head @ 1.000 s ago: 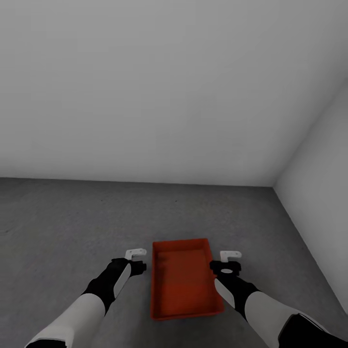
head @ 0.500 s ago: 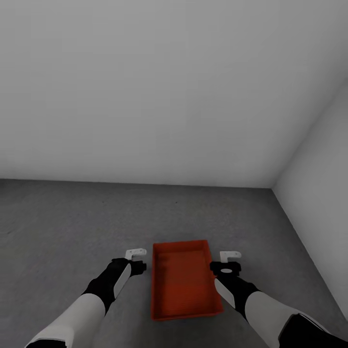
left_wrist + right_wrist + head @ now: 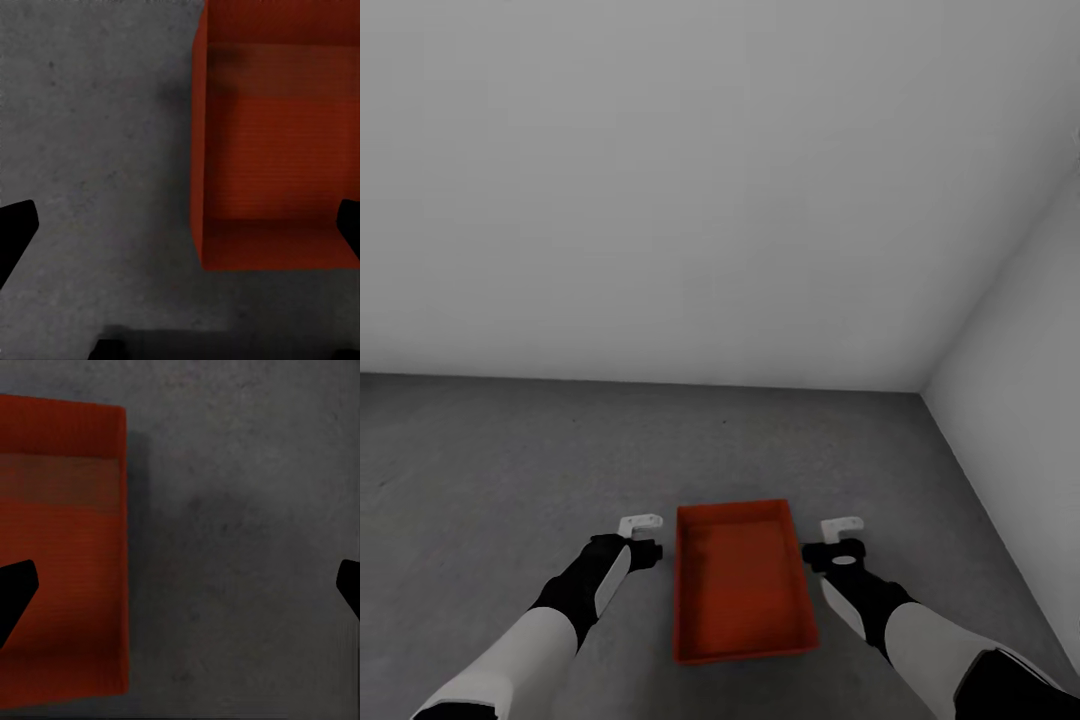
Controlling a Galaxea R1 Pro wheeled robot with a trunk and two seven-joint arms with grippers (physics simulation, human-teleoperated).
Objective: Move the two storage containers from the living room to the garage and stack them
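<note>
Container: one orange-red rectangular thin-walled storage container (image 3: 740, 580), open top up, flat bottom bare; also seen in the left wrist view (image 3: 277, 157) and the right wrist view (image 3: 60, 547).
Container position: flat on the dark grey mottled concrete floor (image 3: 490, 470), near the room corner where the pale grey back wall (image 3: 660, 180) meets the pale grey side wall (image 3: 1020, 400); long sides run away from the robot.
Second container: cannot tell whether another sits nested beneath.
Left gripper (image 3: 642, 535): black-and-white, just beside the container's left long wall, apart from it; fingers spread wide, dark fingertips (image 3: 15, 232) at opposite edges of the left wrist view, holding nothing.
Right gripper (image 3: 842, 538): black-and-white, just beside the container's right long wall, apart from it; fingers spread wide, dark fingertips (image 3: 15, 589) at opposite edges of the right wrist view, holding nothing.
Arms: white-and-black forearms reach forward and down on either side of the container.
</note>
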